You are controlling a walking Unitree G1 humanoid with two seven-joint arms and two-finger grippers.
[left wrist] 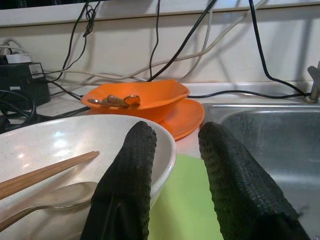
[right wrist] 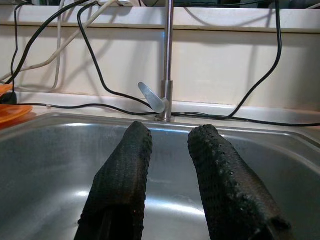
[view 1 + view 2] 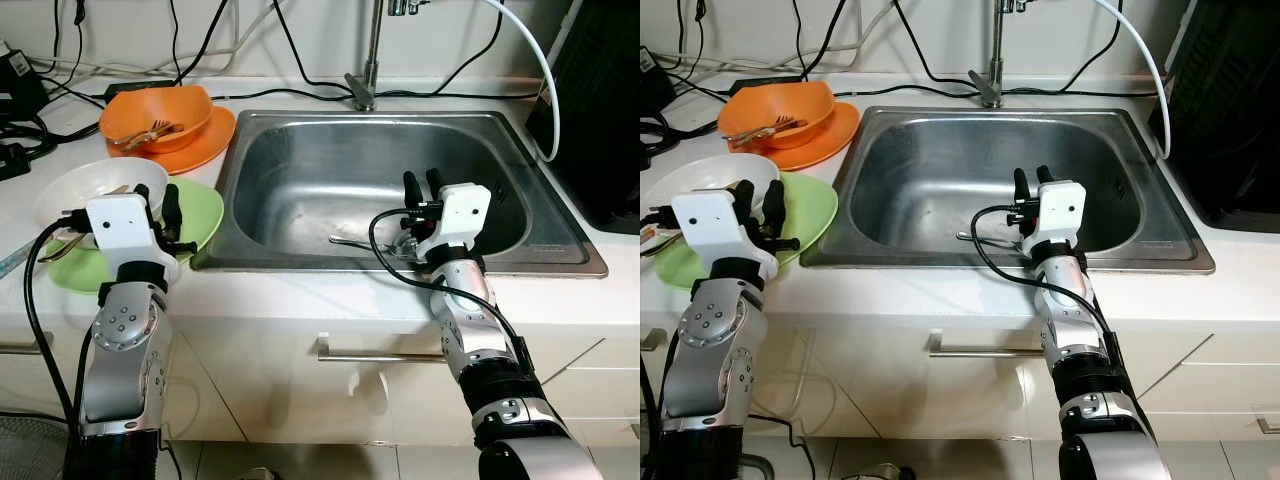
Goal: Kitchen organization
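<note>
left gripper (image 3: 157, 206) – fingers spread, over white bowl (image 3: 95, 190) | right gripper (image 3: 425, 186) – spread, above sink (image 3: 300, 190)

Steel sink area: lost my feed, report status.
Right hand open over the steel sink, empty. Left hand open at white bowl on green plate. Metal spoon in basin.

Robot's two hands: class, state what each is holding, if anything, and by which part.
Nothing is held. The left hand hovers open by the speckled white bowl; the right hand hangs open over the steel sink.
</note>
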